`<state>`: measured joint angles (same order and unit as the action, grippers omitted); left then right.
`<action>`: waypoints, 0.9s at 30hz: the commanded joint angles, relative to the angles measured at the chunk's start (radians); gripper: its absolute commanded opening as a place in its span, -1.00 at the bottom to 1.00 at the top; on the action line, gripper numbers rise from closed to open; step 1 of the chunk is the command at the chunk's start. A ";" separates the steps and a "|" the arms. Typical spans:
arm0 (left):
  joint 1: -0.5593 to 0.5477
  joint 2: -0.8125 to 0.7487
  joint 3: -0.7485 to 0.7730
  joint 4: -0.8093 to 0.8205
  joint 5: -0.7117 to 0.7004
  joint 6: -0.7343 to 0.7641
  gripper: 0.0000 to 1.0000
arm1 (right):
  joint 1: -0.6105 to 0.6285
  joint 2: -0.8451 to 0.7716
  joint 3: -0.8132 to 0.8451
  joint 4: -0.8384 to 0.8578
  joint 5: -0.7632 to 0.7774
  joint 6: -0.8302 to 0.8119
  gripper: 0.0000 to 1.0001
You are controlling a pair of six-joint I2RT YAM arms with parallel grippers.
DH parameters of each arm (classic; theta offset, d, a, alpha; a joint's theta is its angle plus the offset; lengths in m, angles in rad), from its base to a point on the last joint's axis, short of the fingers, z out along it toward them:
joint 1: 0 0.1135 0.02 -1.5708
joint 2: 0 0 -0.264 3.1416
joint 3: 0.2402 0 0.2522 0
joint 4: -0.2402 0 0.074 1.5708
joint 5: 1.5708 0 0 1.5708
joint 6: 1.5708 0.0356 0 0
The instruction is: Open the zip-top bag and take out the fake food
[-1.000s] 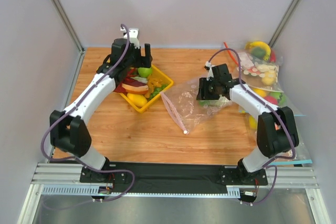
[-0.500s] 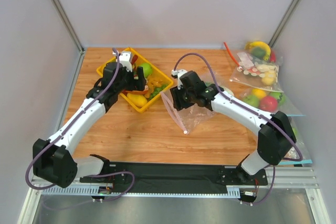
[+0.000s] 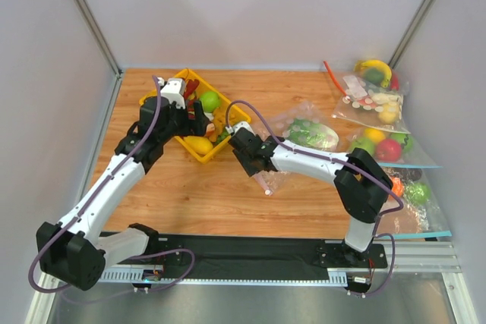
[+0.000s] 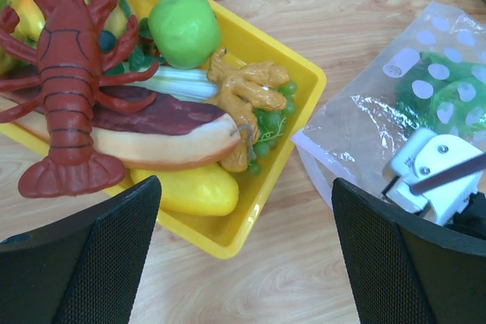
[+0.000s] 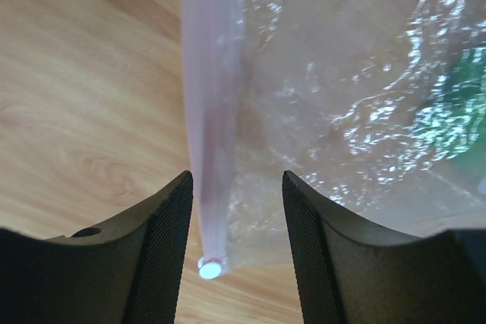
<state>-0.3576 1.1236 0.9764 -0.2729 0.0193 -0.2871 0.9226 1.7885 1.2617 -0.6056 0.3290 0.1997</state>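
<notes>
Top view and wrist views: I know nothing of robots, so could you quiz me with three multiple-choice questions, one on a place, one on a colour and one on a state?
1. Where is the lobster? A in the yellow tray; B on bare wood; C hanging from a wall.
2. What colour is the zip strip of the bag? A blue; B pale pink; C black.
3. How is the left gripper? A shut on the lobster; B open, holding nothing; C shut on the tray.
Answers: A, it lies inside the tray; B, the right wrist view shows the strip pale pink; B, its jaws stand wide apart above the tray, gripping nothing.
</notes>
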 commanded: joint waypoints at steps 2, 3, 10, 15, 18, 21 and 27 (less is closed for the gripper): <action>0.003 -0.050 -0.010 -0.009 0.014 -0.009 0.99 | 0.007 0.032 0.067 -0.013 0.220 0.026 0.02; 0.005 -0.054 -0.016 -0.006 0.022 -0.011 0.99 | 0.007 0.047 0.068 -0.010 0.235 0.023 0.01; 0.003 -0.085 -0.047 0.029 0.057 0.006 0.98 | 0.007 0.052 0.088 -0.010 0.259 0.003 -0.55; -0.047 -0.084 -0.067 0.060 0.067 0.037 0.97 | -0.001 0.034 0.105 -0.010 0.229 -0.016 -0.94; -0.101 -0.068 -0.074 0.087 0.079 0.066 0.95 | -0.010 0.014 0.122 -0.023 0.187 -0.025 -0.99; -0.132 -0.051 -0.093 0.135 0.158 0.069 0.94 | -0.025 -0.035 0.130 -0.046 0.144 -0.032 -0.99; -0.136 -0.059 -0.169 0.294 0.358 0.078 0.84 | -0.041 -0.139 0.151 -0.105 0.047 -0.026 -0.99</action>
<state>-0.4908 1.0691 0.8375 -0.1066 0.2428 -0.2363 0.8867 1.7370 1.3563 -0.6968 0.4305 0.1825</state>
